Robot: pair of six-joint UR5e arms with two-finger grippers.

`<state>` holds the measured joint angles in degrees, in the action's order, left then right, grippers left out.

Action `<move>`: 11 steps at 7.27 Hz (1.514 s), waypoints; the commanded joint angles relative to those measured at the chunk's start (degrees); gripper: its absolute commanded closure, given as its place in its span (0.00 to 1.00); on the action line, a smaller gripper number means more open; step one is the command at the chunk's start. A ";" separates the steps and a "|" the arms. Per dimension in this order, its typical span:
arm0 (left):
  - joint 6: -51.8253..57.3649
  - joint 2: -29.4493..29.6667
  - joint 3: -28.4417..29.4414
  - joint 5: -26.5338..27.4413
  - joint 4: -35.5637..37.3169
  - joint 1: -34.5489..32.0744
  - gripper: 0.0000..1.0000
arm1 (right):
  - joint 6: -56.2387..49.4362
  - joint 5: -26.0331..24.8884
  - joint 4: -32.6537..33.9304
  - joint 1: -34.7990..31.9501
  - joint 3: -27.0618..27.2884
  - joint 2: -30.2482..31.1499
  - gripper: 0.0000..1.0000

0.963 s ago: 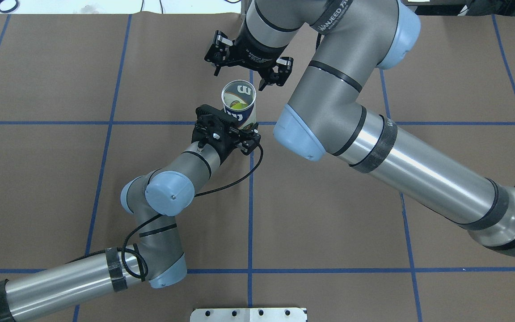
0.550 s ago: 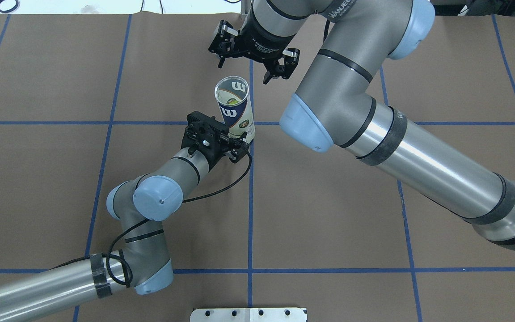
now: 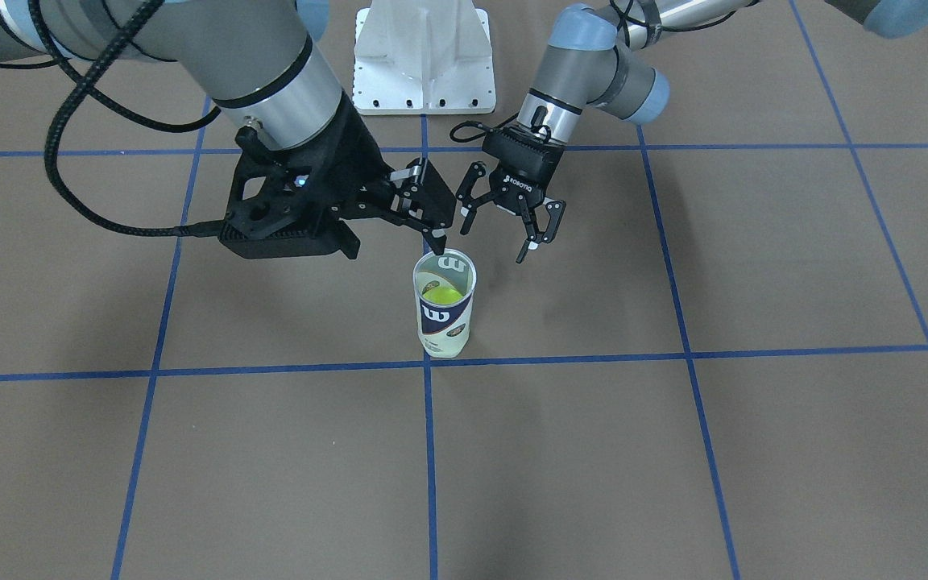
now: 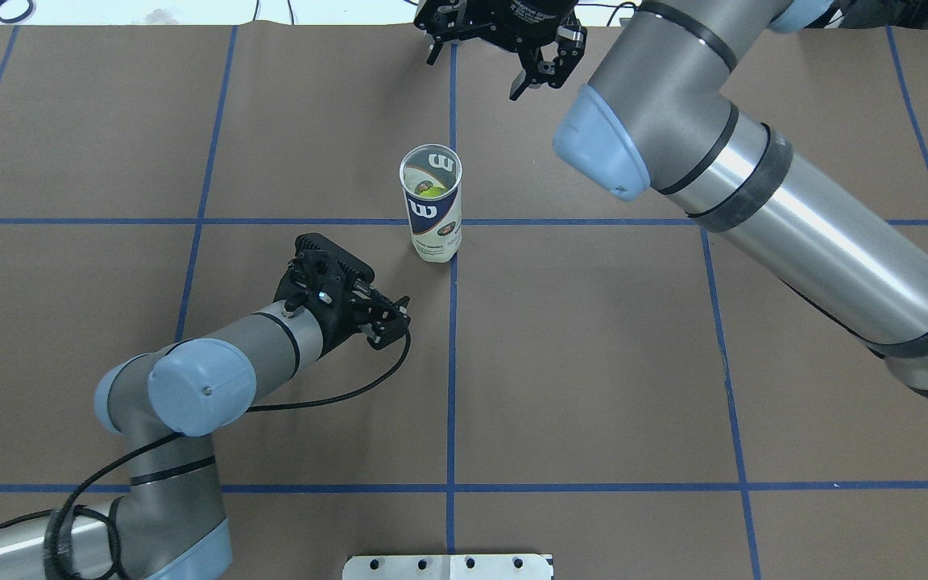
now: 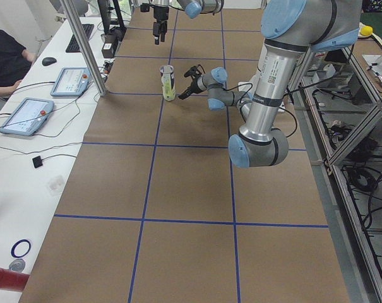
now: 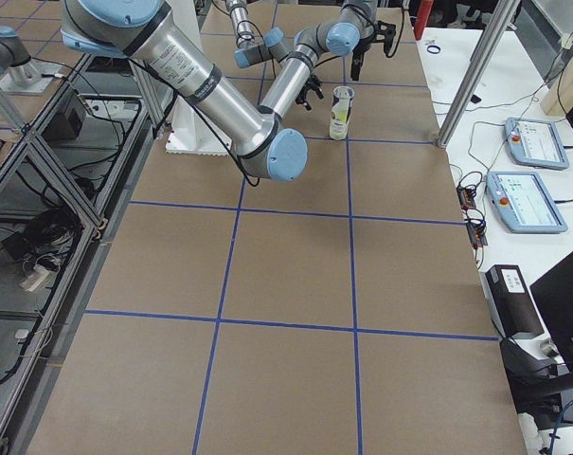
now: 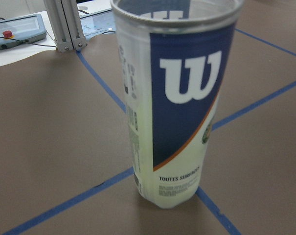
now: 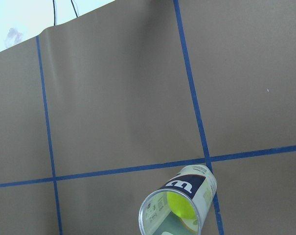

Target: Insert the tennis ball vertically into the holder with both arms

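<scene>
— Both grippers have backed off the can (image 4: pixel 432 205) since a second ago: the left gripper (image 3: pixel 504 229) toward the robot, the right gripper (image 4: pixel 476 71) up past the far side.
— Holding anything?
— No. Both stand spread wide, empty. The can stands upright alone on the table (image 4: pixel 593 362), by a crossing of blue lines (image 4: pixel 593 221), with the ball (image 3: pixel 442 296) inside.
— Why let go?
— Likely because the ball is in. The can needs no steadying, and the clearance avoids tipping it.
</scene>
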<state>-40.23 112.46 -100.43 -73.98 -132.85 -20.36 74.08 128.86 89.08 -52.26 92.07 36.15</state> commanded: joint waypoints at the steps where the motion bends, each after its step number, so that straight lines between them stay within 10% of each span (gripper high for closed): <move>1: 0.16 -7.83 -10.97 -9.56 9.31 -1.95 0.01 | -6.99 2.18 1.97 -3.63 3.00 4.86 0.01; 3: 1.91 -9.71 -13.20 -12.05 17.76 -8.52 0.01 | -14.20 2.36 1.98 -6.87 7.49 13.20 0.01; 6: 3.91 -8.84 -12.69 -47.92 34.09 -33.26 0.00 | -29.03 3.49 2.06 -12.05 8.65 22.18 0.01; 9: 24.73 -15.75 -7.53 -50.11 36.52 -47.79 0.00 | -44.69 5.71 2.15 -17.95 7.35 31.59 0.01; 11: 39.06 -16.13 2.38 -61.24 36.87 -58.78 0.00 | -54.45 5.62 1.81 -23.56 2.17 35.56 0.00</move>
<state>-11.96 96.89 -104.15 -129.63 -96.46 -72.37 24.83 134.67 91.19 -72.75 97.01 69.28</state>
